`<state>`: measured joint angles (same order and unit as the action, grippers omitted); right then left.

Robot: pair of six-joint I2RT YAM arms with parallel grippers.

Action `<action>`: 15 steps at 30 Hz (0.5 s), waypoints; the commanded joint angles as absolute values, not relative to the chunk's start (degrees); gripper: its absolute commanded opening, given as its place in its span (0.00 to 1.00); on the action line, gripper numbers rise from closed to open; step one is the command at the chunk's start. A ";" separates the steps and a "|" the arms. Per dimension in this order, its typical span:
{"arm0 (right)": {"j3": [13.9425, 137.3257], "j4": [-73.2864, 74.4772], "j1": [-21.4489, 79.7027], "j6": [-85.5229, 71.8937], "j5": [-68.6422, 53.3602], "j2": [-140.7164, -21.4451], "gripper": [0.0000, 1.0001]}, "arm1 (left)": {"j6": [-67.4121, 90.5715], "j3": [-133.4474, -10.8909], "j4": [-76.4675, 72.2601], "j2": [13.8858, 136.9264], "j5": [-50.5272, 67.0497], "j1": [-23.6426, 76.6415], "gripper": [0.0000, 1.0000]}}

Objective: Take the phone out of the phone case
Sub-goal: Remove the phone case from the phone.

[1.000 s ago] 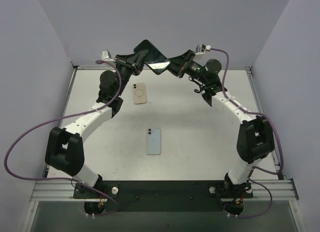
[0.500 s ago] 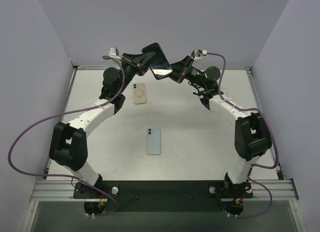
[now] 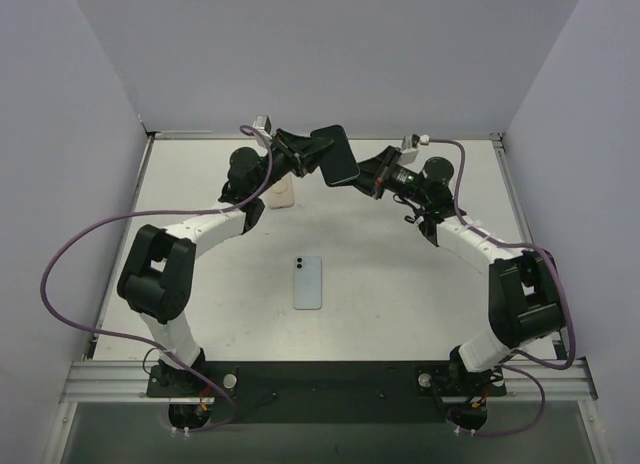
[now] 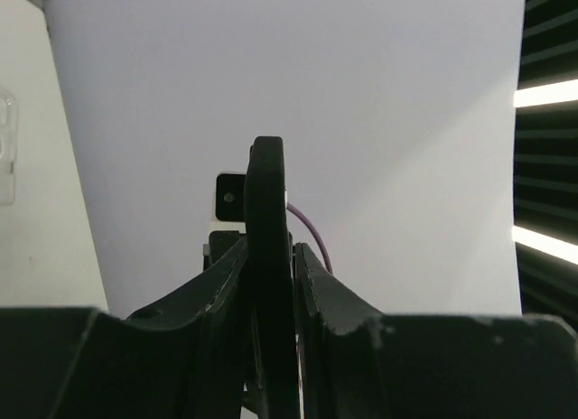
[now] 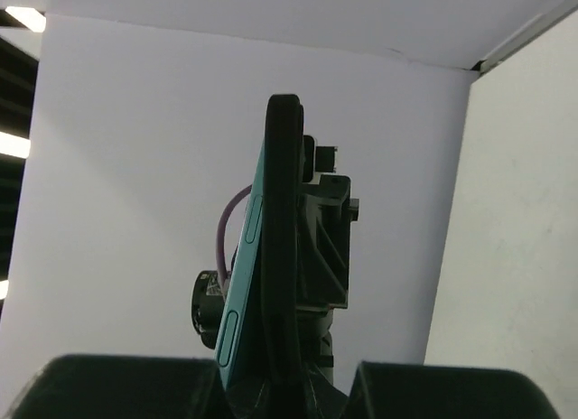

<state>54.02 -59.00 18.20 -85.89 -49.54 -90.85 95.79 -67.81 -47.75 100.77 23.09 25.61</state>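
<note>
Raised above worktop (image 3: 400, 274): left gripper (image 3: 303, 156) and right gripper (image 3: 366, 174) each clamped on opposite ends of black phone case (image 3: 336, 154); teal phone (image 5: 242, 256) partly out of it.

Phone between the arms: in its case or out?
Partly out. In the right wrist view the teal phone angles away from the black case near the jaws, yet meets it at the far end.
</note>
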 commanded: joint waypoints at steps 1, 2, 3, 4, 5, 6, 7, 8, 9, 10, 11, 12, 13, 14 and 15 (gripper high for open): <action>50.63 -40.30 16.70 -79.38 -45.81 -87.72 0.00 | 98.70 -67.77 -65.57 100.02 38.31 31.20 0.47; 50.19 -37.73 16.44 -77.28 -45.10 -86.76 0.00 | 98.44 -66.89 -65.48 100.28 38.76 31.20 0.53; 50.01 -35.18 15.83 -74.30 -44.13 -85.01 0.00 | 98.18 -66.28 -65.48 100.98 39.37 31.20 0.60; 49.57 -31.50 15.65 -73.05 -42.38 -84.03 0.00 | 98.09 -65.49 -66.35 101.25 41.12 31.20 0.70; 48.70 -30.16 15.30 -72.17 -41.93 -83.15 0.00 | 98.00 -63.39 -66.97 101.60 41.83 31.11 0.73; 48.52 -29.02 14.86 -70.33 -41.75 -81.93 0.00 | 98.52 -61.80 -67.93 102.04 42.27 31.11 0.75; 48.43 -26.48 14.68 -69.27 -41.66 -81.39 0.00 | 98.96 -60.22 -70.55 102.21 42.71 31.03 0.77; 48.43 -24.89 14.59 -68.21 -40.96 -80.52 0.00 | 99.31 -59.07 -71.53 102.39 42.89 30.94 0.80; 48.43 -23.39 14.42 -66.81 -40.52 -80.25 0.00 | 100.01 -56.89 -72.50 103.00 43.06 30.85 0.80; 48.60 -19.90 14.33 -64.19 -39.82 -79.81 0.00 | 100.11 -56.26 -73.99 103.27 43.94 30.85 0.81; 48.78 -17.78 14.15 -62.33 -38.25 -79.02 0.00 | 100.19 -55.47 -74.35 103.45 44.64 30.76 0.81; 49.48 -15.58 14.15 -60.75 -37.19 -78.58 0.00 | 99.76 -54.15 -74.53 103.36 45.26 30.76 0.81; 49.66 -11.73 13.80 -57.69 -36.13 -78.14 0.00 | 99.32 -53.18 -74.36 103.01 46.48 30.67 0.82; 50.01 -9.86 13.89 -56.18 -33.51 -76.92 0.00 | 98.27 -52.22 -73.92 102.22 46.84 30.41 0.82; 50.53 -7.84 13.71 -54.94 -32.01 -76.47 0.00 | 97.91 -51.34 -73.66 101.87 47.11 30.24 0.82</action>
<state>48.66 -20.99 15.31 -65.43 -43.68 -79.66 98.59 -52.99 -62.57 104.79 39.99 30.39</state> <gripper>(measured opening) 0.099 0.819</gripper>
